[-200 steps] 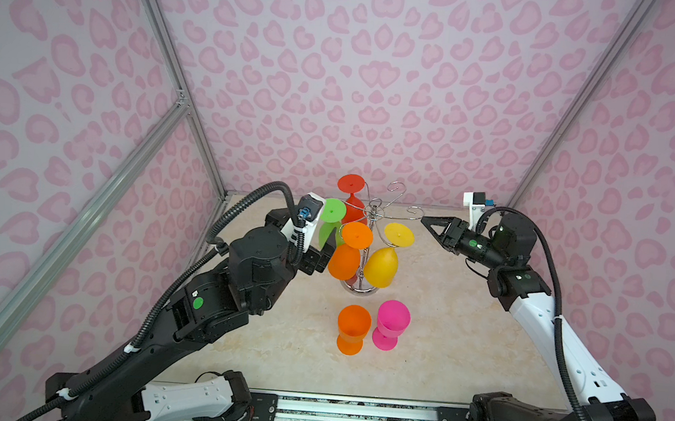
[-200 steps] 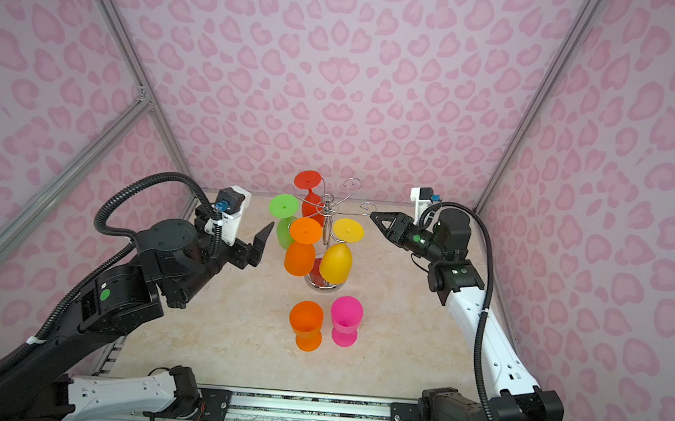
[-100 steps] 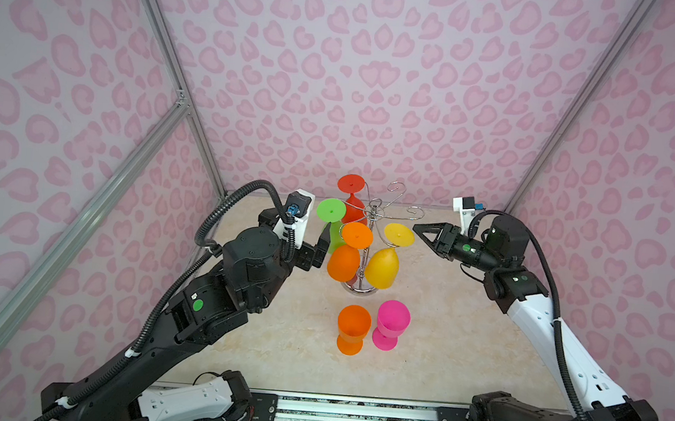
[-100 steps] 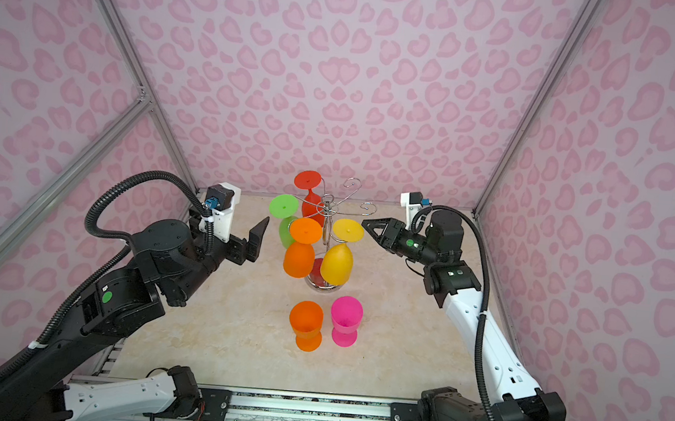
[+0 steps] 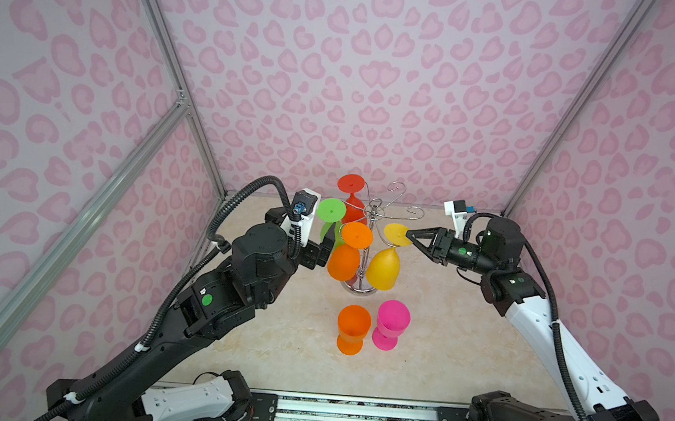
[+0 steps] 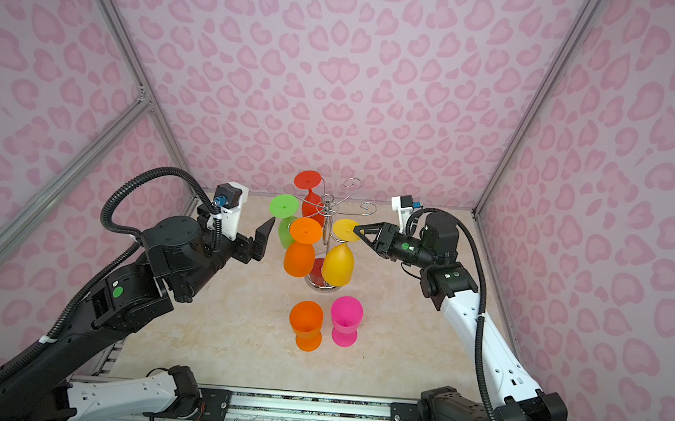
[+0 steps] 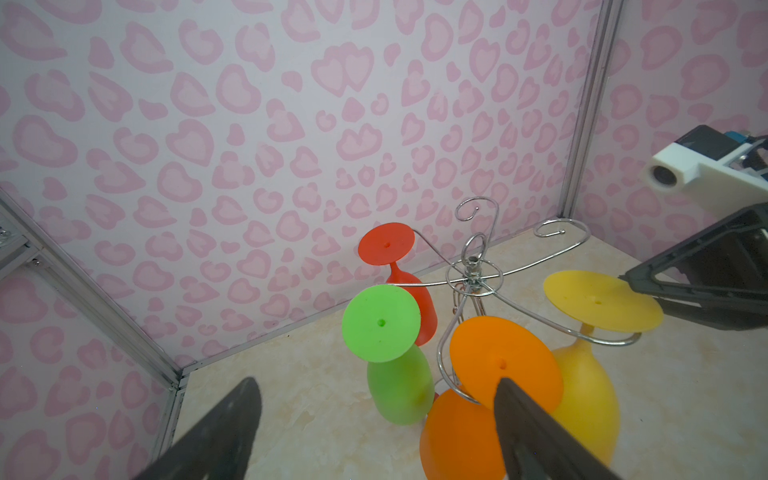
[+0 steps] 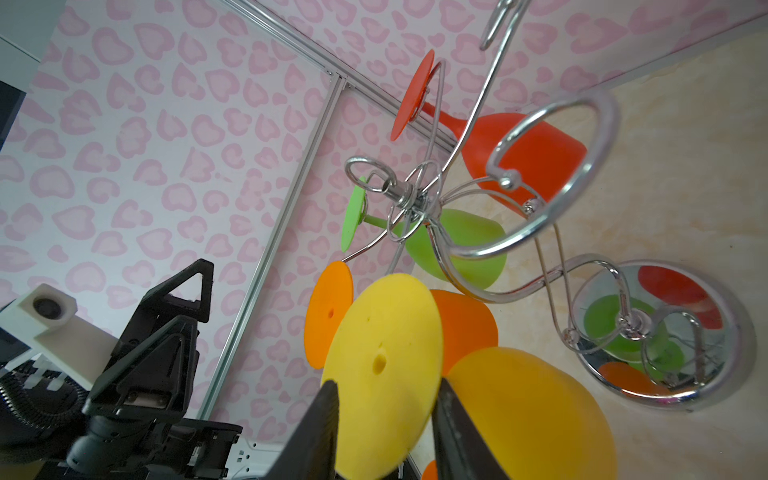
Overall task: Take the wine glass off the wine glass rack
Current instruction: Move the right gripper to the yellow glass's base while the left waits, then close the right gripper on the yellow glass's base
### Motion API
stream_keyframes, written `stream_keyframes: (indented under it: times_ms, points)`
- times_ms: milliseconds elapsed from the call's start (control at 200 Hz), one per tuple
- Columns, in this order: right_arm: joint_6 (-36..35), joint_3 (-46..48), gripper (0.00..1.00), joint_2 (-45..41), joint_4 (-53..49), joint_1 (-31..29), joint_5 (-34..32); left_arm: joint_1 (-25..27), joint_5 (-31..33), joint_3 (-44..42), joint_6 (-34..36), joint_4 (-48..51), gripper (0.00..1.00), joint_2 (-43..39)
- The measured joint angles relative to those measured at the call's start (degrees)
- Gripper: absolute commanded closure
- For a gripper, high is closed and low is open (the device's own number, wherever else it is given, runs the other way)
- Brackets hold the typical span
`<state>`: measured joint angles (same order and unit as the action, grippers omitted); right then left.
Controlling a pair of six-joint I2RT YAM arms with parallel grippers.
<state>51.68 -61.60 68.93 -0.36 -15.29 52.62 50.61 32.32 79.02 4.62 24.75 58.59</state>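
The wine glass rack [image 5: 374, 217] stands on the counter [image 5: 461, 347] around the middle of its depth, about midway between the side edges. Four glasses hang bowl-down from its hooks: the yellow glass [image 5: 384, 269], the hanging orange glass [image 5: 344, 262], the green glass [image 6: 284, 207] and the red glass [image 5: 350, 184]. The right claw [image 5: 408, 235] is at the round foot of the yellow glass. It is partly spread, with its fingers [image 8: 320, 428] either side of the foot's rim; whether they press on it I cannot tell. The left claw [image 7: 376, 384] is spread wide and holds nothing, on the rack's left side near the green glass and the hanging orange glass. Between the rack and the counter's front edge, the standing orange glass [image 5: 353, 325] and the pink glass [image 5: 392, 318] stand upright, just beside each other.
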Motion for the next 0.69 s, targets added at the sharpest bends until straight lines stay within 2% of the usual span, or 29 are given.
stream_keyframes:
  times_ms: [210, 500, 695]
  points:
    - [0.4, 0.0, 0.84, 0.0, 0.0, -0.3, 0.3, -0.2, -0.5, 0.0, 0.0, 0.0, 0.11, 0.6]
    - [1.4, 0.0, 0.9, 0.0, 0.1, -0.4, 0.3, -0.4, -0.7, 0.0, 0.0, 0.0, 0.11, 0.8]
    - [4.6, 0.4, 0.96, 0.0, 3.5, -0.4, 1.7, -0.6, -0.9, 0.0, 0.0, 0.0, 0.11, 0.8]
